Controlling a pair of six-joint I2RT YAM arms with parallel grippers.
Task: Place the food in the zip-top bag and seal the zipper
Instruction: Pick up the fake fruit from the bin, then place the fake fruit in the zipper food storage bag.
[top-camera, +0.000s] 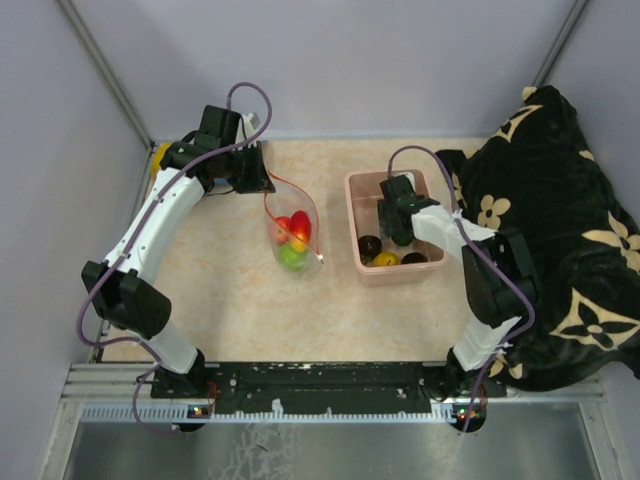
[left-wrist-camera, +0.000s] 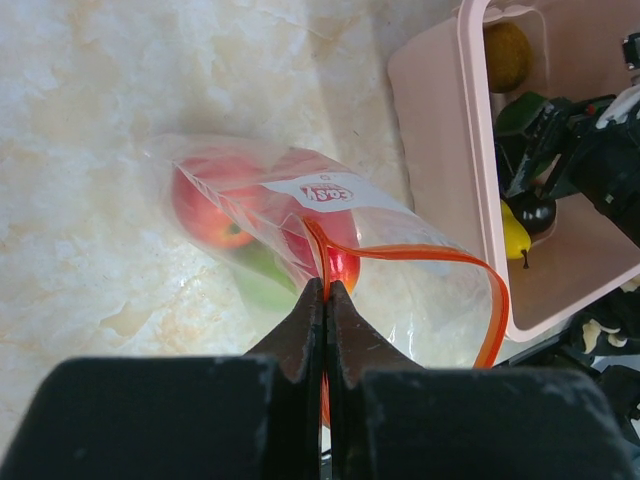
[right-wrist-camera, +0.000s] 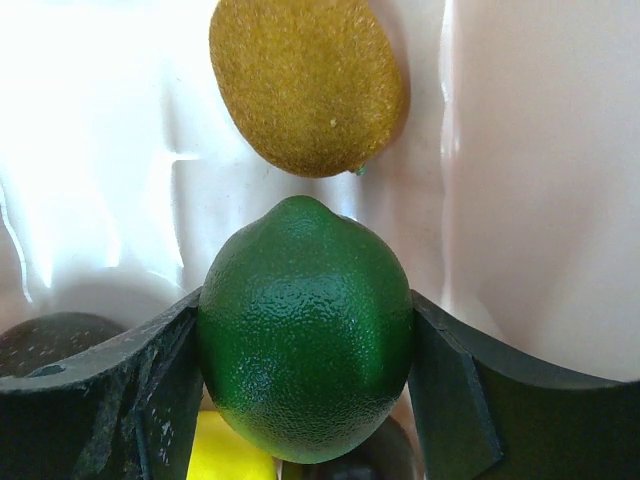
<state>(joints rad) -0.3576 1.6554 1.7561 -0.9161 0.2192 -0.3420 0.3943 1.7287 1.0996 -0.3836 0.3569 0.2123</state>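
Observation:
The clear zip-top bag (top-camera: 293, 238) lies mid-table with red and green fruits (left-wrist-camera: 215, 205) inside. Its red-orange zipper (left-wrist-camera: 490, 300) loops open toward the tub. My left gripper (left-wrist-camera: 326, 290) is shut on the zipper strip at the bag's mouth; in the top view it (top-camera: 262, 185) sits at the bag's far end. My right gripper (right-wrist-camera: 305, 340) is shut on a dark green lime (right-wrist-camera: 305, 335) inside the pink tub (top-camera: 355, 215). A brown kiwi-like fruit (right-wrist-camera: 305, 85) lies beyond it. Yellow (top-camera: 386, 260) and dark fruits (top-camera: 369, 244) sit at the tub's near end.
A black cloth with a cream flower pattern (top-camera: 560, 230) covers the right side of the table, close to the tub's right side. Grey walls enclose the table at back and left. A yellow object (top-camera: 158, 158) peeks out behind the left arm at the far left.

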